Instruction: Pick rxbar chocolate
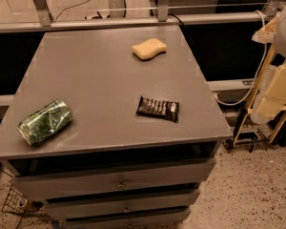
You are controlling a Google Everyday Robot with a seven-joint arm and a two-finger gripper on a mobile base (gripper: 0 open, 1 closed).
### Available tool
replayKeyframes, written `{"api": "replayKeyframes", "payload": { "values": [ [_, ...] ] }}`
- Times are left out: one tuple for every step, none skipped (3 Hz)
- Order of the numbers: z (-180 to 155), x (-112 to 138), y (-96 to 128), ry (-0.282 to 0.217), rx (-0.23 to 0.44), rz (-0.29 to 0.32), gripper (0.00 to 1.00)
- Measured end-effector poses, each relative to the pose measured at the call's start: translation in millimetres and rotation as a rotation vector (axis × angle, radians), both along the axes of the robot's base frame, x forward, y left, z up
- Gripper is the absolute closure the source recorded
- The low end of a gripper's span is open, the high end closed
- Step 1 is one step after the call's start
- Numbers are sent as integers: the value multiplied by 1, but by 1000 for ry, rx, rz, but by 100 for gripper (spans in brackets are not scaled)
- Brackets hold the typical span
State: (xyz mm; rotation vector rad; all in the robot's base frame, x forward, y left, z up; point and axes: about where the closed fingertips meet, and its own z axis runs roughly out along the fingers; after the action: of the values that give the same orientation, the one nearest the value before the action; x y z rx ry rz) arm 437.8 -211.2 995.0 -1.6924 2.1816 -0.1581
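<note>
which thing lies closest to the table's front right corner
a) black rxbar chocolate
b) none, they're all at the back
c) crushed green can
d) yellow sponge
a: the rxbar chocolate lies flat toward the front right, while the green can is front left and the sponge is at the back; the gripper is off the table's right side, away from all three.

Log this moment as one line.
hand: right of table | rxbar chocolate: lying flat, ungrasped | crushed can: front left | sponge: rear
</note>
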Motion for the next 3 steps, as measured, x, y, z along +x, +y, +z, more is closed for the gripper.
{"api": "replayKeyframes", "payload": {
  "values": [
    [0,0,0,0,0,0,0],
    [-4,12,6,1,33,-1,0],
    [-35,52,51,39,105,8,0]
  ]
}}
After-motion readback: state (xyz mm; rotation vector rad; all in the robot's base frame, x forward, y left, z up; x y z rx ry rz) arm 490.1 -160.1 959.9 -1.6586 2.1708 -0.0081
